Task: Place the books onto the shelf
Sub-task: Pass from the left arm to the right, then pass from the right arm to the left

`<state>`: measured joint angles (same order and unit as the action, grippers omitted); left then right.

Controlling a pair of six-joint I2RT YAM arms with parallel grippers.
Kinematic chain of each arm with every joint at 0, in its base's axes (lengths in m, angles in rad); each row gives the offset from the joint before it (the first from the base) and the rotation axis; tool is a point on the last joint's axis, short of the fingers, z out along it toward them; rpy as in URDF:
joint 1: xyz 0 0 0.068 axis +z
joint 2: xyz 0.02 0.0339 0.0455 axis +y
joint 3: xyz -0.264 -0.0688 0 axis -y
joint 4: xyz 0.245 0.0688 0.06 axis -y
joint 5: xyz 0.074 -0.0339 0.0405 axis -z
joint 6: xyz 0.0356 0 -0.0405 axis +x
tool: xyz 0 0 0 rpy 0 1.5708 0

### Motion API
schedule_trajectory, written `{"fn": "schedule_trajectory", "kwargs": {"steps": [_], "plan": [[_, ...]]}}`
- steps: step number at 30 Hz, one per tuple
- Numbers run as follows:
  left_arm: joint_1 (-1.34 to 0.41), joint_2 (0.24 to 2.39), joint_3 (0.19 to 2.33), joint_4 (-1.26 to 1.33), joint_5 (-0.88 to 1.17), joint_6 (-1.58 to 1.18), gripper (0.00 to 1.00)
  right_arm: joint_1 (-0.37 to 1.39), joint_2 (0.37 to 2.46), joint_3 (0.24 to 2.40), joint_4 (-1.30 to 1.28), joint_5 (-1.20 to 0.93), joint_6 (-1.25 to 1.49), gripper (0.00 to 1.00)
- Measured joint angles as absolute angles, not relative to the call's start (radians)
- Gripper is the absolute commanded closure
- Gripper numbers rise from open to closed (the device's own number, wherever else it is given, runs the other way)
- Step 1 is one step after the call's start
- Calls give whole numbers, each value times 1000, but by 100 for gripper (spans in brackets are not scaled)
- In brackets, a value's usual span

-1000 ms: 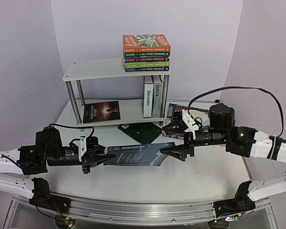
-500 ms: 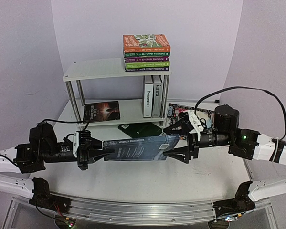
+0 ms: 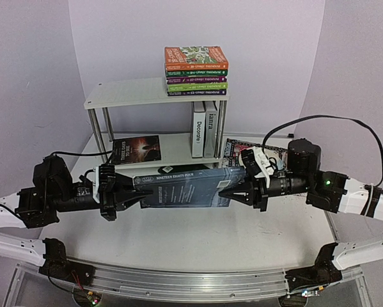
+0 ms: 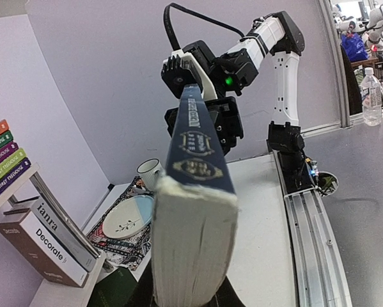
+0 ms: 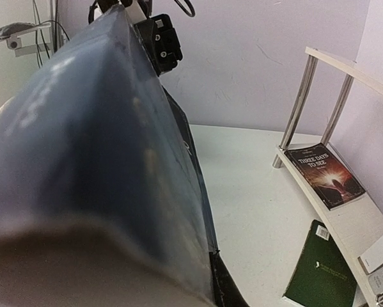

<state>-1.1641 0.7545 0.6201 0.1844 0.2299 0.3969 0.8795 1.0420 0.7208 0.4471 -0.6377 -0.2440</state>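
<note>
White desk (image 3: pixel 242 236) with a white two-tier shelf (image 3: pixel 140 94) on chrome legs at its far side. In front of the shelf, a dark blue book (image 3: pixel 181 187) hangs level above the desk, spanned between two robot arms. The left tool (image 3: pixel 130 195) is clenched on its left end and the right tool (image 3: pixel 228 190) on its right end.

A stack of colourful paperbacks (image 3: pixel 195 70) lies on the right of the top board. Two upright books (image 3: pixel 204 131) stand on the right of the lower board, and a dark book (image 3: pixel 135 150) lies flat on its left. A green book (image 5: pixel 322 265) lies on the desk near the shelf.

Risk: if the arms pull or twist out of step, the cover may tear or slip free. With only one end held, the book could sag and drop.
</note>
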Motion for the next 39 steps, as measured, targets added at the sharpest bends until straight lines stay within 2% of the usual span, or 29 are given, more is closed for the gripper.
{"fn": "schedule_trajectory", "kwargs": {"steps": [3,5,7,13,20,24,28,39], "plan": [[-1164,758,620,196,191,399,28,880,1042,721,444,-607,-243,100],[-1165,760,621,237,115,392,11,885,1047,721,417,-559,-248,100],[-1165,760,621,259,33,383,5,885,1060,721,380,-515,-258,100],[-1164,789,701,127,-53,366,7,882,1109,721,251,-396,-317,100],[-1164,1078,958,-135,-27,375,10,881,1179,784,129,-345,-424,100],[-1164,1199,974,-247,-20,392,12,881,1210,828,117,-343,-469,100],[-1164,1229,985,-306,-19,396,15,881,1225,856,117,-351,-498,100],[-1164,1329,1104,-315,8,406,36,881,1251,880,106,-379,-538,100]]}}
